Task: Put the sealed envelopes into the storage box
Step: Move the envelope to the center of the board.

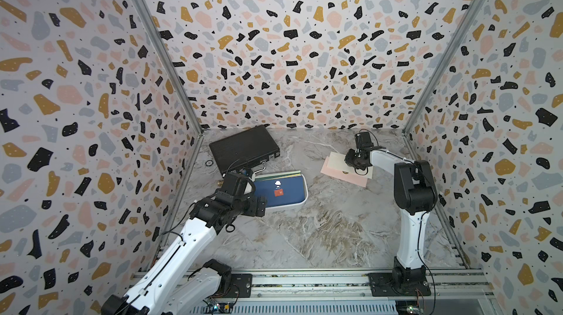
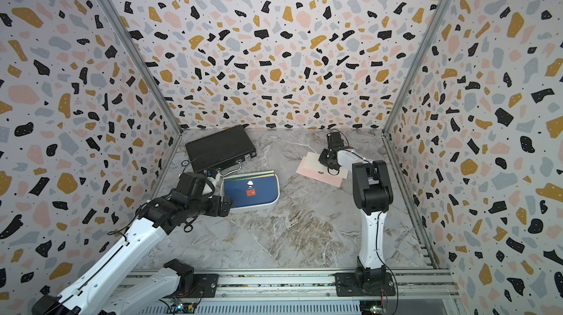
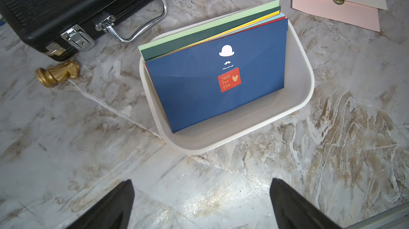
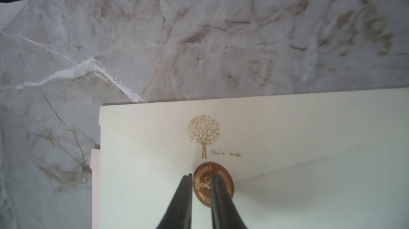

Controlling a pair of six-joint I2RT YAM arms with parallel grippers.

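Left tool (image 3: 201, 181): wide open and empty; it hangs over bare counter (image 3: 66, 139), just short of the box's near rim.
Right tool (image 4: 201, 175): fingers drawn almost together, a slim gap between them; tips down on the cream envelope at its round brown seal (image 4: 226, 185); whether any paper is pinched I cannot tell.
Box (image 3: 298, 62): white, rounded corners, straight ahead of the left tool and well apart from the right tool.
Inside the box: a stack of envelopes leaning toward the wall farthest from the left tool; the navy envelope (image 3: 199, 97) faces that tool, a red sticker (image 3: 229, 79) on its flap; behind it show thin red, light blue and yellow edges, then the dark green envelope (image 3: 199, 36) and the light green envelope (image 3: 210, 21), its top edge above the rim.
Outside the box: the cream envelope (image 4: 287, 150) lies under the right tool, partly over the pink envelope (image 3: 332, 13) — both flat on the counter.
Case (image 3: 66, 6): black, ribbed, metal handle; beyond the box from the left tool, off to one side.
Knight (image 3: 57, 75): a gold chess piece on its side, just beside the case's corner.
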